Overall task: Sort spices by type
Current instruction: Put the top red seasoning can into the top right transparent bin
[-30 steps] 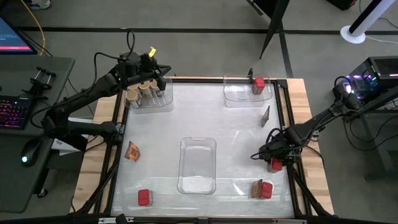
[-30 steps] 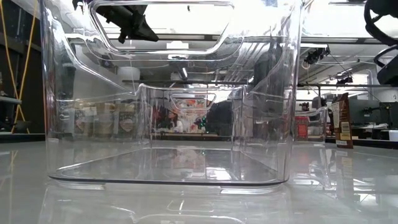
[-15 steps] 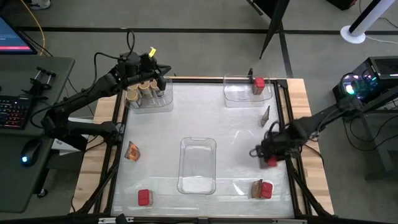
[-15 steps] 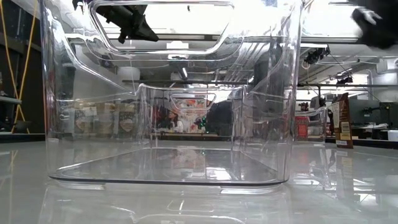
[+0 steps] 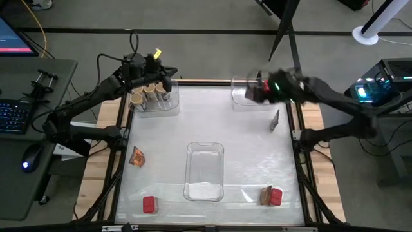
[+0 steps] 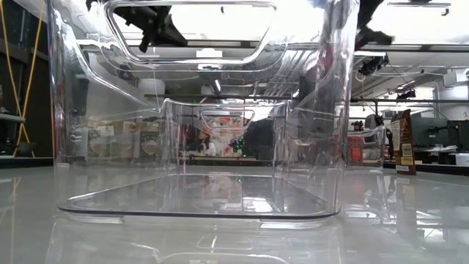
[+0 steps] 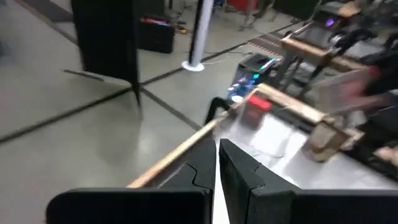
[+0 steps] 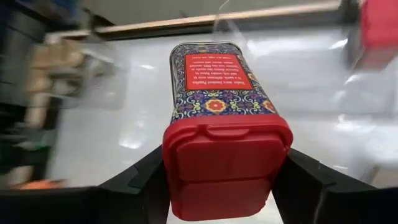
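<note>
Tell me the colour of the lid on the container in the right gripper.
Red, clearest in the right wrist view: lid.

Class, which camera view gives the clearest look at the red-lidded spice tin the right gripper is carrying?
The right wrist view: the spice tin fills it, clamped in the right gripper. The high view shows only a blur there; the low and left wrist views do not show it clearly.

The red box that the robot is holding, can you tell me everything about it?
The red box is a small boxy spice container with a red flip-top lid and sides covered in a dark blue flowery pattern, plus a red label with tiny writing. It looks like a tin with a plastic cap. The right tool holds it between its two dark fingers, lid end nearest the camera, lifted above the table near the far right clear tray.
</note>
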